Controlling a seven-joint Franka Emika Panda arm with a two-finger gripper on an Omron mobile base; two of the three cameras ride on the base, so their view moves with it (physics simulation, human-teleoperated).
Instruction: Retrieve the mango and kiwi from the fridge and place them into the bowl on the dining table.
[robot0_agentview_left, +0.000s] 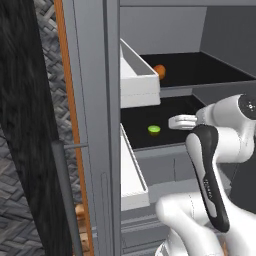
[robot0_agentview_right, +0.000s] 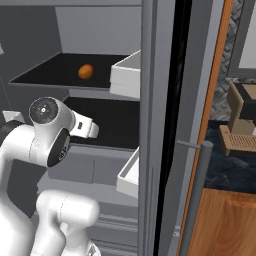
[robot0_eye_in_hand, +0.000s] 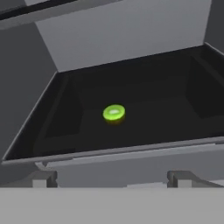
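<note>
The fridge (robot0_agentview_left: 95, 90) stands open, with dark shelves inside. A green kiwi slice (robot0_agentview_left: 154, 129) lies on the lower shelf, at mid-depth in the hand view (robot0_eye_in_hand: 114, 112). An orange mango (robot0_agentview_left: 160, 70) rests on the upper shelf, toward the front (robot0_agentview_right: 86, 71). My gripper (robot0_agentview_left: 171, 121) hovers at the front edge of the lower shelf, a short way in front of the kiwi and apart from it. Its fingertips (robot0_eye_in_hand: 43, 178) stand wide apart with nothing between them, so it is open. The bowl and dining table are out of view.
White door shelves (robot0_agentview_left: 137, 77) jut out beside the upper shelf, and a lower one (robot0_agentview_left: 132, 175) sits below. The open door (robot0_agentview_right: 155, 125) with its bar handle (robot0_agentview_right: 195, 200) flanks the arm on the right. Grey drawers (robot0_agentview_right: 85, 167) sit beneath the shelves.
</note>
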